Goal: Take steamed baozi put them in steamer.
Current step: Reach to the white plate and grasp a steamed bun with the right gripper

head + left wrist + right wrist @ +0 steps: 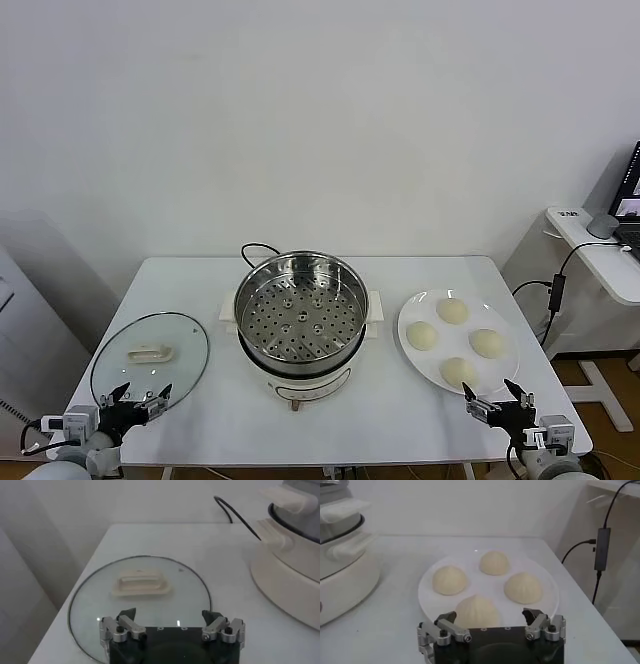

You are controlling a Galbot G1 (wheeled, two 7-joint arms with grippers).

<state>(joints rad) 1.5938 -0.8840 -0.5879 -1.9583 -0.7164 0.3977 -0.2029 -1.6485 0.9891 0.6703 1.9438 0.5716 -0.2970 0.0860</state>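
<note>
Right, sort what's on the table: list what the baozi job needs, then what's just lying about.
Needed:
- four steamed baozi, on the white plate
- steamer, empty
- right gripper, open, near the plate

Lying about:
- glass lid
- left gripper, open, by the lid

Bright, even, diffuse light fills the room, and shadows on the white tabletop (200,300) are soft and faint. The steamer (300,310) shows mild highlights on its steel wall, and the glass lid (150,360) carries a small bright reflection in the left wrist view. Both wrist views look slightly soft and hazy.
</note>
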